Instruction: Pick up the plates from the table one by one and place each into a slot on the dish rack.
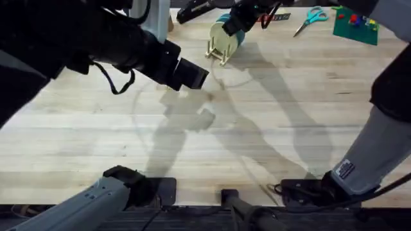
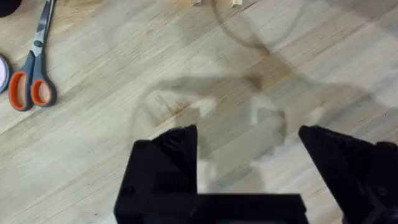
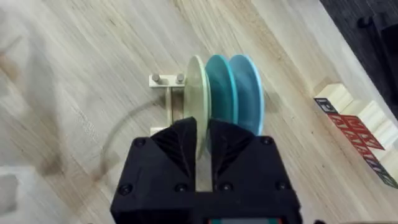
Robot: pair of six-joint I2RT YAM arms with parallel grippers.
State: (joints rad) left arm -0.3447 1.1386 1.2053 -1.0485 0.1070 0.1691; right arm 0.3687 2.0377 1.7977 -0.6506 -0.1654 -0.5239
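The right gripper (image 3: 202,146), clamped on the cream plate (image 3: 195,93) standing in the dish rack (image 3: 168,93) beside two blue plates (image 3: 239,90), should part its fingers gently and lift straight up, while the left gripper (image 2: 249,165) hangs apart over the worktop (image 2: 112,149).

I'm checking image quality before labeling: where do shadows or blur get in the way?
Overhead: the left arm looms large, dark and blurred; arm shadows cross the table. Left wrist: soft shadows on the wood between the open fingers. Right wrist: plates evenly lit.

Bare table (image 1: 276,128) mid-span, free passage; dish rack (image 1: 221,46) and scissors (image 1: 311,18) crowd far edge.
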